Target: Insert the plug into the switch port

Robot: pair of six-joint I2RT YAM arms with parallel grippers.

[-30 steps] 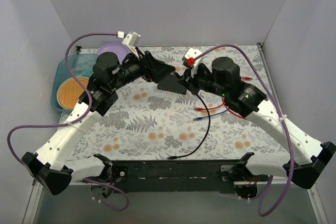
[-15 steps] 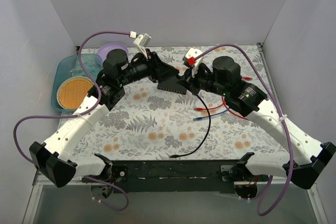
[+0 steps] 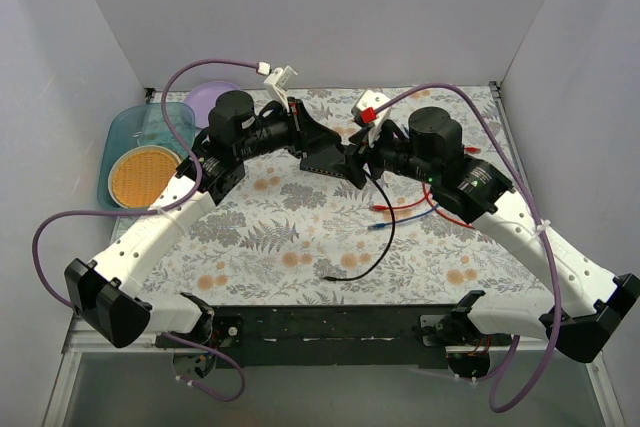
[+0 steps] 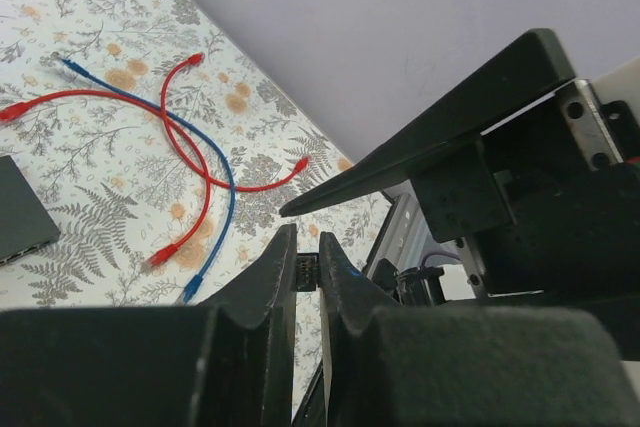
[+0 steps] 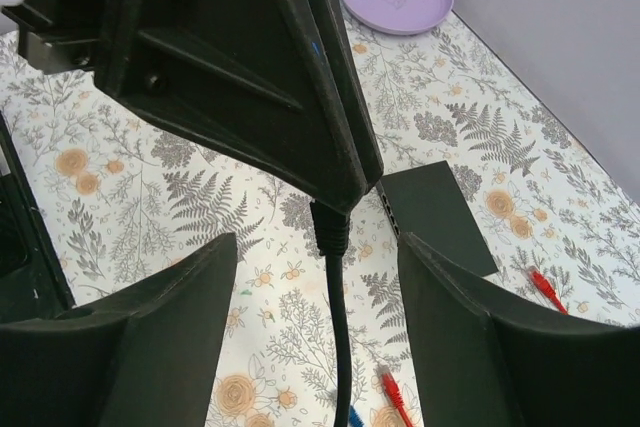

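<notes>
The switch [image 3: 322, 159] is a flat black box lying on the floral mat at the back middle, and its port side [image 5: 388, 205] shows in the right wrist view. My left gripper [image 4: 307, 247] is shut on the small black plug [image 4: 307, 272], held above the mat just in front of the switch. From the plug's boot [image 5: 330, 227] the black cable [image 3: 385, 237] hangs down to the mat. My right gripper [image 5: 315, 247] stands open, one finger on each side of the hanging cable, touching nothing. In the top view the plug is hidden between the two grippers.
Red cables [image 3: 400, 209] and a blue cable [image 3: 395, 225] lie on the mat right of the black cable. A purple plate [image 3: 205, 97] and a teal tray [image 3: 125, 137] holding an orange disc sit at the back left. Walls close in the back and sides.
My left gripper has moved right to the right gripper and shut on the plug. The right gripper, shut before, has opened and let the plug go.
</notes>
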